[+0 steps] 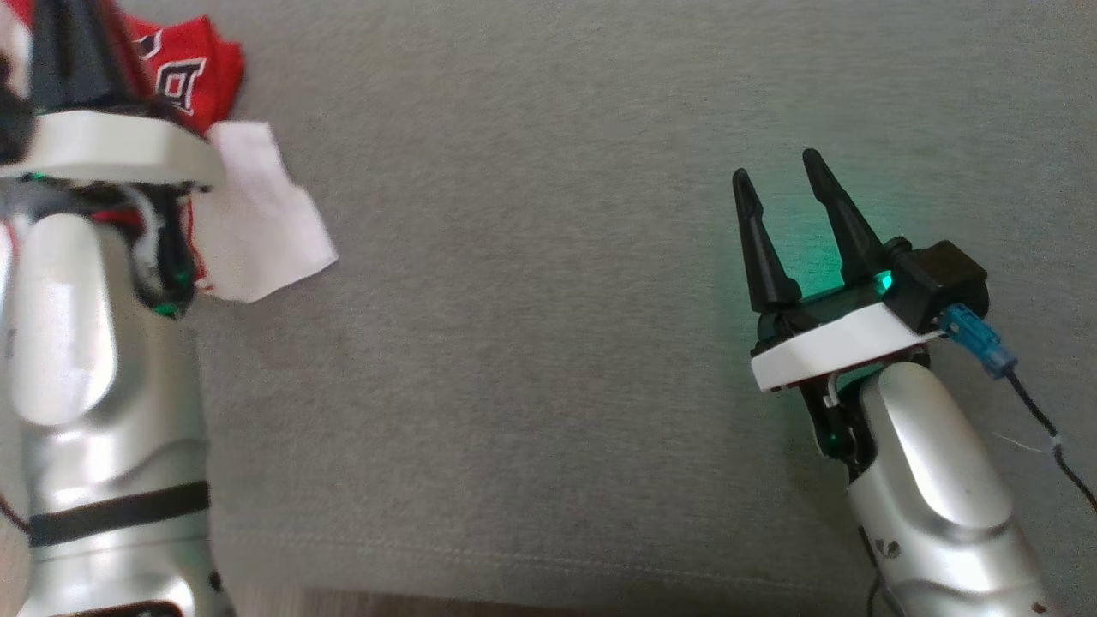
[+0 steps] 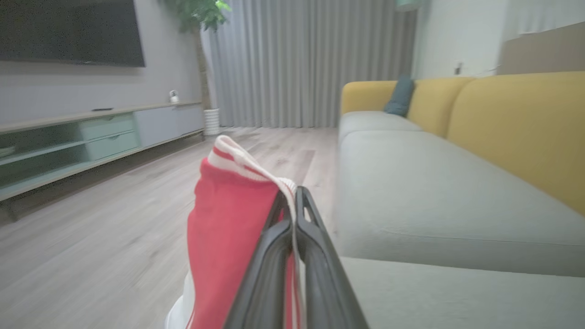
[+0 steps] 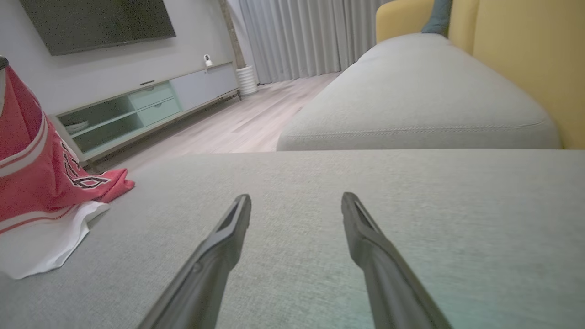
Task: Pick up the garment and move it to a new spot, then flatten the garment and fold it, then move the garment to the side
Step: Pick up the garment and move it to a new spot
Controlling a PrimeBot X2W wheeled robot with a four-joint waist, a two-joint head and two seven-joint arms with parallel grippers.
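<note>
The garment [image 1: 199, 75], a red mesh jersey with black white-outlined lettering, hangs bunched at the far left of the grey sofa seat [image 1: 548, 360]. My left gripper [image 1: 73, 26] is raised there, and the left wrist view shows my left gripper [image 2: 290, 196] shut on the white-and-red striped trim of the garment [image 2: 228, 228]. A white flap of cloth [image 1: 257, 214] trails on the seat below it; whether it belongs to the jersey I cannot tell. My right gripper [image 1: 776, 167] hovers open over bare cushion at the right, well apart from the garment [image 3: 32, 169].
The seat's front edge and wood floor [image 1: 428, 604] run along the bottom of the head view. A yellow backrest [image 2: 525, 132] rises behind the cushions. A TV cabinet [image 2: 91, 137] stands across the wooden floor. A cable [image 1: 1041, 420] trails from my right wrist.
</note>
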